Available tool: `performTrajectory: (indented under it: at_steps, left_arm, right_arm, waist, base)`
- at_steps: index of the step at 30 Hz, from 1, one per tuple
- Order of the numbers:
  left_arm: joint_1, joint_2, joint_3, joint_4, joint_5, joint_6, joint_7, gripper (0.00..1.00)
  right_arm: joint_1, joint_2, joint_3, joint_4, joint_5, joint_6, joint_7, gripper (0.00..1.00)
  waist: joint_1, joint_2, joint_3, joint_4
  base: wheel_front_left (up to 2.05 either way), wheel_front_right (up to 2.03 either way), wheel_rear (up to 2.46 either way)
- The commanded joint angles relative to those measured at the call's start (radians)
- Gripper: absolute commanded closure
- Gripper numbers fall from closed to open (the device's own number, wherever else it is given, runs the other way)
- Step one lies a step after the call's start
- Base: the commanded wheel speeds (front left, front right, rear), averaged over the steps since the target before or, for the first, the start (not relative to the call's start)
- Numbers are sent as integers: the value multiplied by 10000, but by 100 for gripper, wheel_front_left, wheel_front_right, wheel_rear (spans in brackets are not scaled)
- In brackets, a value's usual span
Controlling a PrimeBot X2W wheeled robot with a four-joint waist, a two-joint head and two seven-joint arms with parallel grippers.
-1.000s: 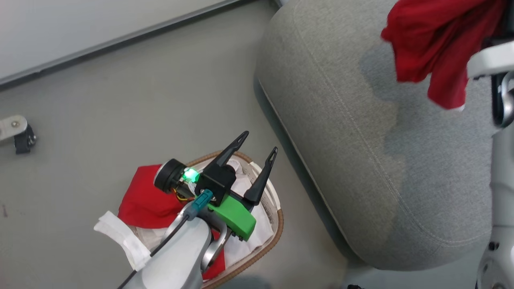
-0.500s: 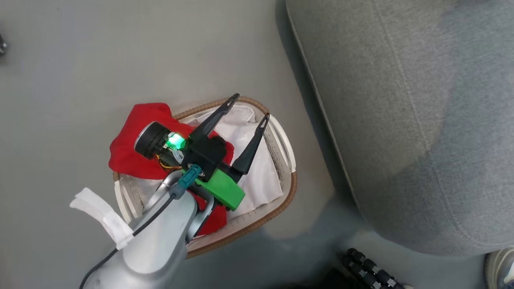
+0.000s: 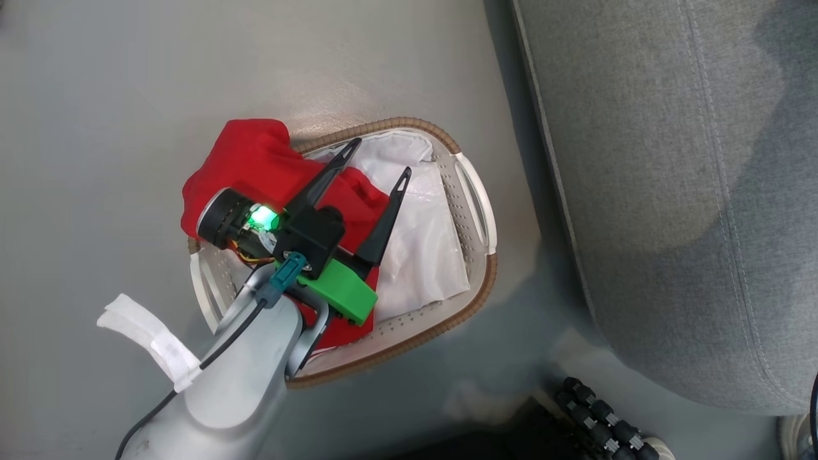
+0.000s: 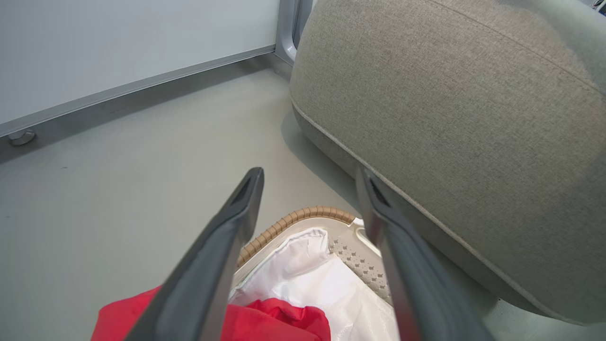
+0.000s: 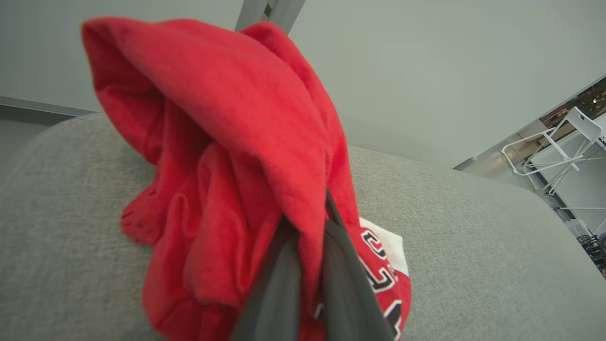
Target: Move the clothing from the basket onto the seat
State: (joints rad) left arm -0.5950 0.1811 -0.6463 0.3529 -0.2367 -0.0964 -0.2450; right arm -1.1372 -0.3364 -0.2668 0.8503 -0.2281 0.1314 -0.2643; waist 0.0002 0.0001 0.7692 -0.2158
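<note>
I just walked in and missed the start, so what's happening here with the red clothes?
The right gripper is shut on one red garment, holding it over the grey sofa. The left gripper hangs open above the basket, where a second red garment lies, partly draped over the rim.

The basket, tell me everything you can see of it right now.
The basket is an oval tub of white perforated plastic with a brown woven rim, white handles on opposite sides and a loose white garment inside. It stands upright on the grey floor, close beside the sofa, with a narrow gap between them. A red garment lies in it and spills over the rim on the side away from the sofa. The open left claw hangs above it, holding nothing.
</note>
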Motion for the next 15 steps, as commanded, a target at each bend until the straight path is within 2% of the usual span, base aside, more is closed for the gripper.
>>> performTrajectory:
  at_steps: [1, 2, 3, 4, 5, 6, 15]
  left_arm:
    - [25, 80, 36, 13, -64, 51, -47, 0]
    - [37, 70, 52, 31, -81, 65, -56, 0]
    - [30, 42, 46, 40, -103, 60, -70, 0]
    - [9, 38, 18, 53, -108, 41, -80, 0]
    - [-10, 36, -14, 70, -118, 23, -89, 0]
    - [-65, 13, -38, 109, -164, -5, -113, 0]
    - [245, -150, 197, 424, -429, 16, -211, 0]
  right_arm:
    - [290, -10, 87, 124, 130, -14, -3, 100]
    - [364, -5, 128, 178, 205, -14, -5, 100]
    - [447, -24, 146, 238, 276, -14, -3, 93]
    - [542, -22, 194, 295, 317, -14, -3, 73]
    - [648, -10, 247, 309, 353, -14, -3, 26]
    - [847, 7, 355, 281, 445, -14, -3, 0]
    - [2084, -36, 981, -322, 852, -14, -5, 0]
  waist:
    - [-2, -1, -126, -51]
    - [-2, -1, -169, -61]
    - [-2, -1, -220, -65]
    - [-2, -1, -273, -69]
    - [-2, -1, -337, -72]
    - [-2, -1, -510, -74]
    - [-2, -1, -1868, 36]
  base:
    - [0, 0, 0]
    - [0, 0, 0]
    - [0, 0, 0]
    - [0, 0, 0]
    - [0, 0, 0]
    - [0, 0, 0]
    - [0, 0, 0]
